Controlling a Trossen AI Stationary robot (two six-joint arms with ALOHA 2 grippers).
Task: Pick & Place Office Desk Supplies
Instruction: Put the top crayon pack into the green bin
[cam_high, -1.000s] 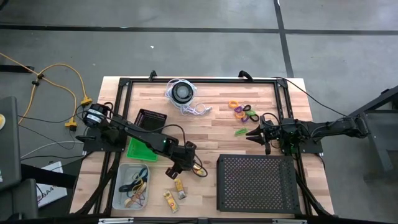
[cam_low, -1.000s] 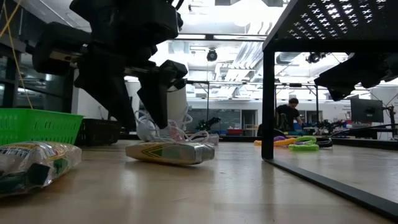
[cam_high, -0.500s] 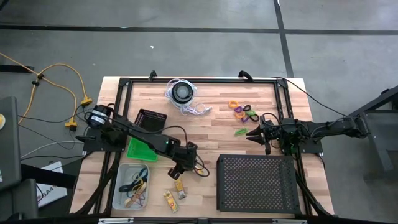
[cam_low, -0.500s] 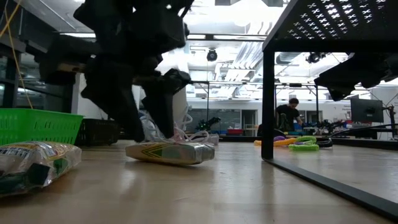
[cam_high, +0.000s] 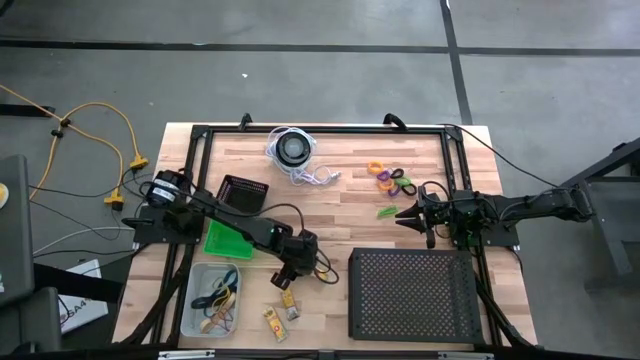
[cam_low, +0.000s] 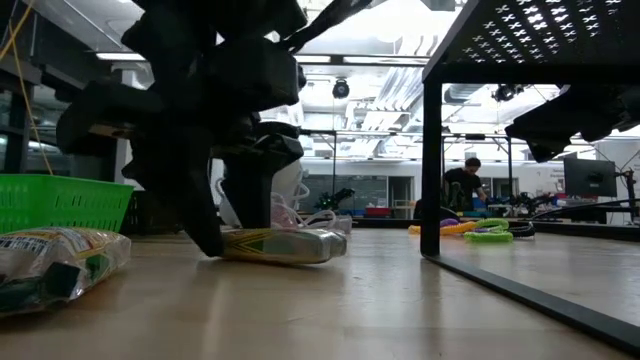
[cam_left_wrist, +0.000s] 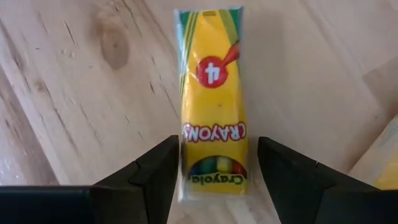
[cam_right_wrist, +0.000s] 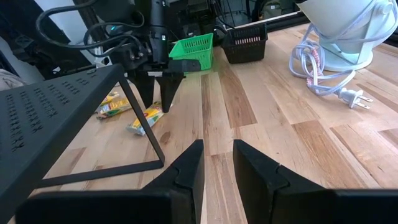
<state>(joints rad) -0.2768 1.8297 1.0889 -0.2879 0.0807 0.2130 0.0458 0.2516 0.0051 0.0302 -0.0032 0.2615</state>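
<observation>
High view: left gripper (cam_high: 288, 283) lowered over a crayon packet (cam_high: 288, 298) on the wooden table (cam_high: 340, 210), just left of the black perforated tray (cam_high: 412, 293). Packet mostly in view, only its back end under the gripper; long axis hard to judge here. A 2nd yellow packet (cam_high: 274, 318) just beside it, nearer the front edge. Clear bin (cam_high: 213, 298) with rubber bands to the left, green basket (cam_high: 226, 240) and small black basket (cam_high: 242, 191) behind. Right gripper (cam_high: 408, 213) parked near the right edge, beside a cluster of coloured rings (cam_high: 392, 179). Round disc with white cord (cam_high: 293, 148) at the back.

Low view: left gripper fingers (cam_low: 210, 205) standing on either side of the packet, its long axis lying flat across the table. Another packet (cam_low: 55, 262) cut off at the near left. Tray leg (cam_low: 430, 170) to the right.

Left wrist view: packet lying straight between the 2 spread fingers (cam_left_wrist: 152, 180), long axis running away from the wrist, "Crayola" end nearest. Fingers released, not pressing its sides. Corner of another yellow packet (cam_left_wrist: 379, 165) cut off at the edge.

Right wrist view: right fingers (cam_right_wrist: 186, 171) parted by a narrow gap, grasping nothing. Left arm and packets seen far off past the tray.
</observation>
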